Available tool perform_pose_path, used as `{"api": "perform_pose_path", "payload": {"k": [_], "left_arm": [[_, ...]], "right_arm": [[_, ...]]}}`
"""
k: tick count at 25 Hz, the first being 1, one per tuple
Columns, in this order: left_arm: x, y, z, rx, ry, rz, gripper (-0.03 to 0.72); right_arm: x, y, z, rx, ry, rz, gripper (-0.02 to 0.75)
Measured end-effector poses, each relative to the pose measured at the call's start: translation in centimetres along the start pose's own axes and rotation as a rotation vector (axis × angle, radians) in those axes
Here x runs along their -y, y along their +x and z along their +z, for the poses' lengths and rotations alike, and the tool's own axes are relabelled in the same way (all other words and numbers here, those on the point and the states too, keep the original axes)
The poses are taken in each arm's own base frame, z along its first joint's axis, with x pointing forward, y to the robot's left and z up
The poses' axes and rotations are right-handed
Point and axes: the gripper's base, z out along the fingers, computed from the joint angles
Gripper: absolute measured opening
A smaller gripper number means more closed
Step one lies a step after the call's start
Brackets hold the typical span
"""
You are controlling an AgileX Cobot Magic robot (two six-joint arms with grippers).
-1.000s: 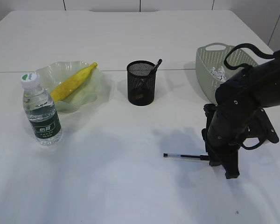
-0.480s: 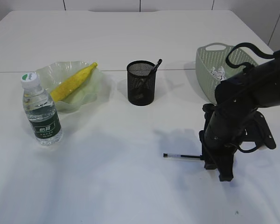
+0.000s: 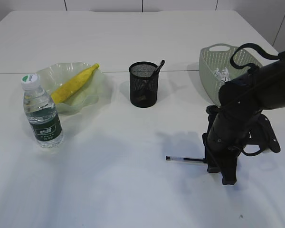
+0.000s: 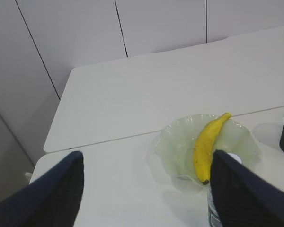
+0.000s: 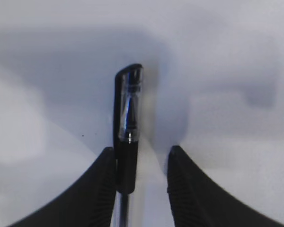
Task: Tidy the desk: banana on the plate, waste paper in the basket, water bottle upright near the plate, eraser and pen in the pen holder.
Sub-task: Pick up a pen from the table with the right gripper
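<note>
Exterior view
Right gripper [image 3: 222,173]: lowered to the desk [image 3: 114,190], tips at the near end of a pen.
Pen [image 3: 184,159]: lies flat on the desk, pointing left from the gripper, well apart from the pen holder.
Pen holder [image 3: 143,84]: upright at mid-desk, a dark pen-like stick leaning out of it.
Banana [image 3: 74,83]: lies in the plate [image 3: 92,97].
Water bottle [image 3: 42,112]: upright, just in front of the plate's left side.
Basket [image 3: 213,66]: back right, something white inside, partly hidden by the arm.

Left wrist view
Left gripper [image 4: 146,189]: raised above the desk, jaws spread wide, nothing between them.
Banana [image 4: 208,146]: in the plate [image 4: 173,146], the bottle's cap [image 4: 233,158] just at its near edge.

Right wrist view
Right gripper [image 5: 142,184]: jaws partly apart, astride the pen [image 5: 128,118]; the pen lies against the left finger [image 5: 97,189], a gap to the right one. Not clamped.
</note>
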Motion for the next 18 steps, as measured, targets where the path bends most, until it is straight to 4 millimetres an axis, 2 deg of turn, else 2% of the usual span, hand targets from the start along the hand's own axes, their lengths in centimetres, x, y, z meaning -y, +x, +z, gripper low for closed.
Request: {"api": "perform_pose_path", "payload": {"k": [4,9,18], "left_arm": [[0.00,0.00,0.00,0.000,0.000,0.000,0.591],[0.00,0.00,0.00,0.000,0.000,0.000,0.591],[0.00,0.00,0.00,0.000,0.000,0.000,0.591]], "right_arm": [[0.00,0.00,0.00,0.000,0.000,0.000,0.278],[-0.04,0.03,0.00,-0.003,-0.004,-0.002,0.189],[-0.20,0.13,0.00,-0.014,-0.022,-0.011,0.107]]}}
